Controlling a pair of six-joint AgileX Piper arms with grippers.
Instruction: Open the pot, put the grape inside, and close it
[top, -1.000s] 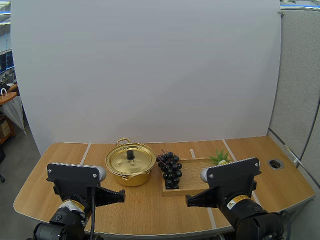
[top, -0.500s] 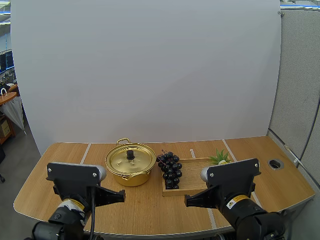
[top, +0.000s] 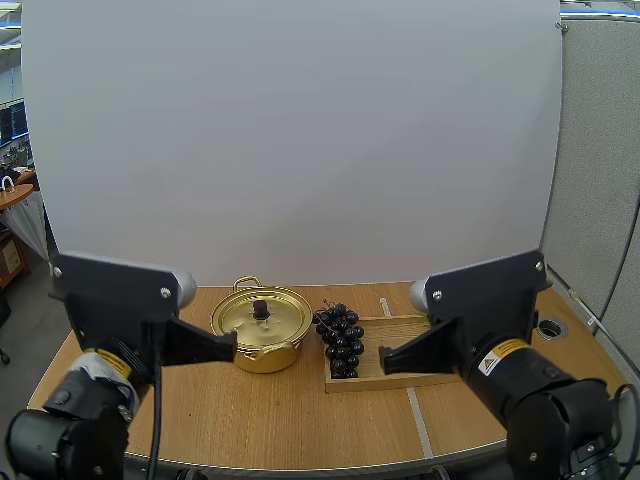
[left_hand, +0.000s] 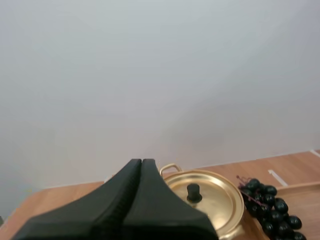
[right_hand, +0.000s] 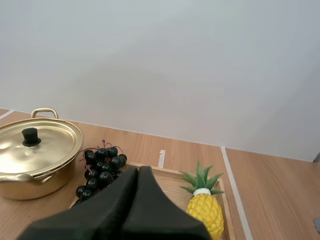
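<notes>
**On the table (top: 300, 420): lid on the pot, both grippers clenched on nothing**

Left of the table's centre stands the gold pot (top: 262, 357). Its lid (top: 278, 322) is seated flat, with the black knob (top: 261, 310) upright in the middle. Just beside the pot on the right, the bunch of dark grapes (top: 340, 340) lies on the near-pot end of a wooden tray (top: 392, 330). A small pineapple (right_hand: 205, 209) stands at the tray's far end.

The left gripper (top: 233, 345) hangs in front of the pot's left side. Its fingers are pressed together into one wedge and hold nothing. In the left wrist view, the tip aims a little to the left of the knob. The right gripper (top: 383, 358) is clenched and empty too. It is low over the tray's front, and its tip points between the grapes and the pineapple.

The step in hand looks like taking the lid off, and nothing of the task is done so far. The left gripper seems the better placed for it:

- **Approach:** spread the fingers first, then shift right until the knob sits squarely between them. Come down from above rather than from the side.
- **Grip:** pinch the knob low on its stem, because a grip near the top may slip.
- **Lift and set down:** lift straight up so the rim clears without dragging the light pot. Park the lid on bare table to the left, well apart from the tray, so the path to the grapes is free.
</notes>
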